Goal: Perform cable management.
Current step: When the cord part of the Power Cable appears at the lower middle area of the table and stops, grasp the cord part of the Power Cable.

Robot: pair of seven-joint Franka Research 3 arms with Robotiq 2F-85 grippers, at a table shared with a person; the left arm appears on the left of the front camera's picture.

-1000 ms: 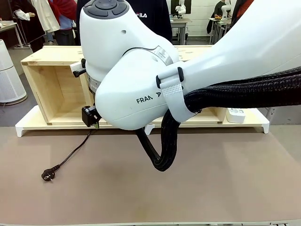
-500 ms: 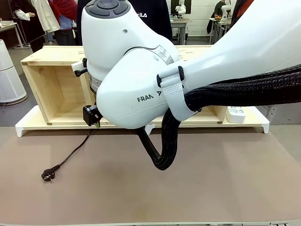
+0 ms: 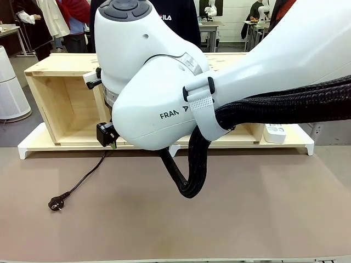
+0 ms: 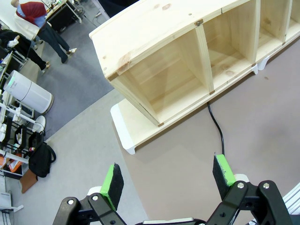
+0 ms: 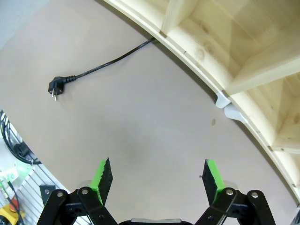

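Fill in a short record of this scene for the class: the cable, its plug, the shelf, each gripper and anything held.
cable: black, lying slack on the brown table, running from the foot of the shelf out to its plug
plug: loose on the table, apart from both grippers
shelf: wooden, open compartments, on a wooden base with white feet
power strip: white, on the base's right end
left gripper: open, holds nothing
right gripper: open above the table, holds nothing
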